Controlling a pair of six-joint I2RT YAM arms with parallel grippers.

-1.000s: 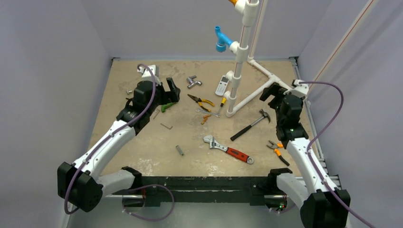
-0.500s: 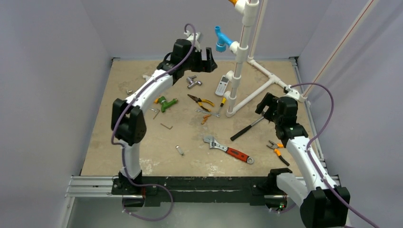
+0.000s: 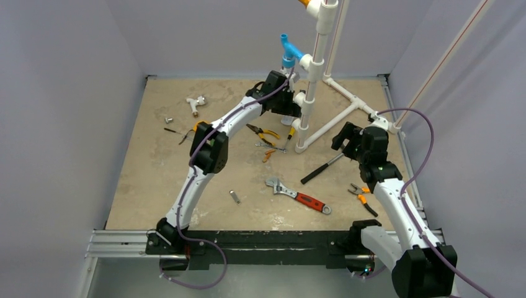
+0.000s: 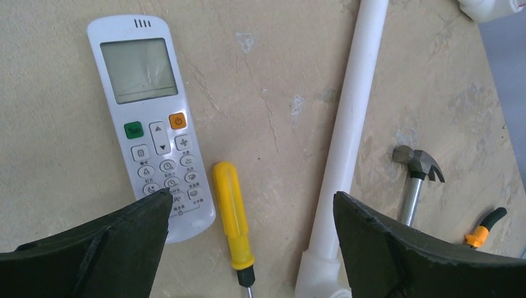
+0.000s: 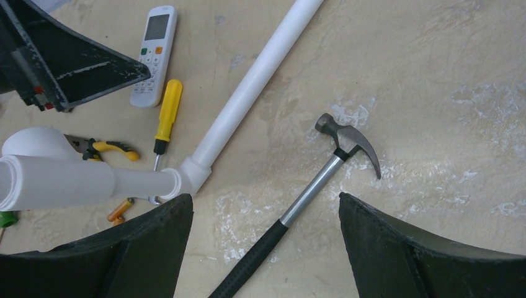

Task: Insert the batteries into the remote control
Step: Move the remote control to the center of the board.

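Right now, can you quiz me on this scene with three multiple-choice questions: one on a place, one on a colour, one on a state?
1. The screwdriver lies: A) beside the remote; B) on top of it; C) under it.
2. The wrench handle is: A) red; B) blue; C) green.
3. The left gripper is: A) shut on the remote; B) shut on the screwdriver; C) open.
Answers: 1 A, they lie side by side; 2 A, the grip shows red in the top view; 3 C, its jaws stand wide apart, gripping nothing.
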